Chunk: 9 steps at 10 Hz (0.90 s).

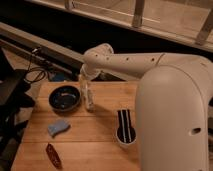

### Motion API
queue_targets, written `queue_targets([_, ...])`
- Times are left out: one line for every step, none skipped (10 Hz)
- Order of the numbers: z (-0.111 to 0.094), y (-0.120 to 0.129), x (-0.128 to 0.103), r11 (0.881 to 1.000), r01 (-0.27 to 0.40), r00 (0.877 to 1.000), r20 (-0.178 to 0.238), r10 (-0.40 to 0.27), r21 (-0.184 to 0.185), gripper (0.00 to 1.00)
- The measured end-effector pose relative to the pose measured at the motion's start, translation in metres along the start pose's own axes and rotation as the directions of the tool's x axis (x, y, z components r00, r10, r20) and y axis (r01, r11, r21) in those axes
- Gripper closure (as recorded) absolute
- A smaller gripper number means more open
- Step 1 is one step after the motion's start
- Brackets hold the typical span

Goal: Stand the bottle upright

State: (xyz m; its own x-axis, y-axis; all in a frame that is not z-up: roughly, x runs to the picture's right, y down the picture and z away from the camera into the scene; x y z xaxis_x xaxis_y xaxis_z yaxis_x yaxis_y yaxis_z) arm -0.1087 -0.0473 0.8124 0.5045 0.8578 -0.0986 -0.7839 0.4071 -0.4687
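Note:
The bottle [89,96] is slender and whitish and stands close to upright, just right of the dark bowl [65,97], with its base at or just above the wooden table [100,145]. My gripper [86,81] is directly above it, at the end of the white arm that reaches in from the right, and is shut on the bottle's top. The cap is hidden by the gripper.
A white cup with black stripes [125,131] stands at the right of the table, close to my body. A blue object [59,127] lies in front of the bowl. A dark red elongated object [53,155] lies near the front left edge. Cables hang at the far left.

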Motion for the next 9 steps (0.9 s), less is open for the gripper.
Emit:
queue_targets([0.004,0.0,-0.001,1.0,0.001,1.0,0.009,-0.001,0.009,0.69])
queue_targets([0.008,-0.001,-0.002,1.0,0.006,1.0,0.015,-0.006,0.022,0.59])
queue_targets([0.01,-0.004,-0.002,0.999,0.005,1.0,0.025,-0.006,0.033,0.48])
queue_targets([0.01,-0.008,0.0,0.999,-0.003,0.999,0.036,0.002,0.038,0.39])
queue_targets([0.01,-0.012,0.003,0.999,-0.012,0.999,0.046,0.01,0.045,0.27])
queue_targets([0.009,-0.014,0.004,0.999,-0.019,0.998,0.053,0.017,0.047,0.22])
queue_targets([0.008,-0.018,0.006,0.998,-0.025,0.998,0.058,0.022,0.052,0.2])
queue_targets([0.006,-0.02,0.006,0.998,-0.025,0.998,0.056,0.022,0.055,0.2])
queue_targets([0.005,-0.02,0.006,0.998,-0.021,0.999,0.051,0.018,0.054,0.22])
